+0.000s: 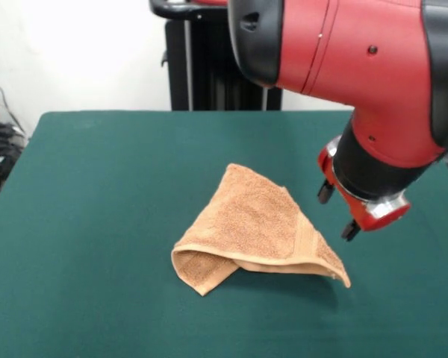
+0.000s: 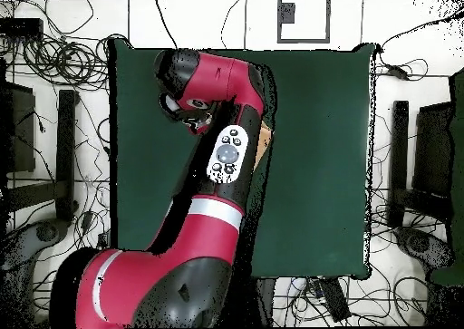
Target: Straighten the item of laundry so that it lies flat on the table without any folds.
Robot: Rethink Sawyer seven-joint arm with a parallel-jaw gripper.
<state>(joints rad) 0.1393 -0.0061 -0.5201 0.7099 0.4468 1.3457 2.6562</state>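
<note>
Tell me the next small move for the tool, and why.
Probably lower the tool toward the towel's nearest edge. The towel lies folded into a triangle on the table, and the tool hangs open beside it, holding nothing.

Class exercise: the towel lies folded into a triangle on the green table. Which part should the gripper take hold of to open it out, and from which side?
Probably the towel's loose banded corner at the front view's lower right, which lifts slightly off the table. The gripper hangs open just above that side, so descend there and pull outward.
</note>
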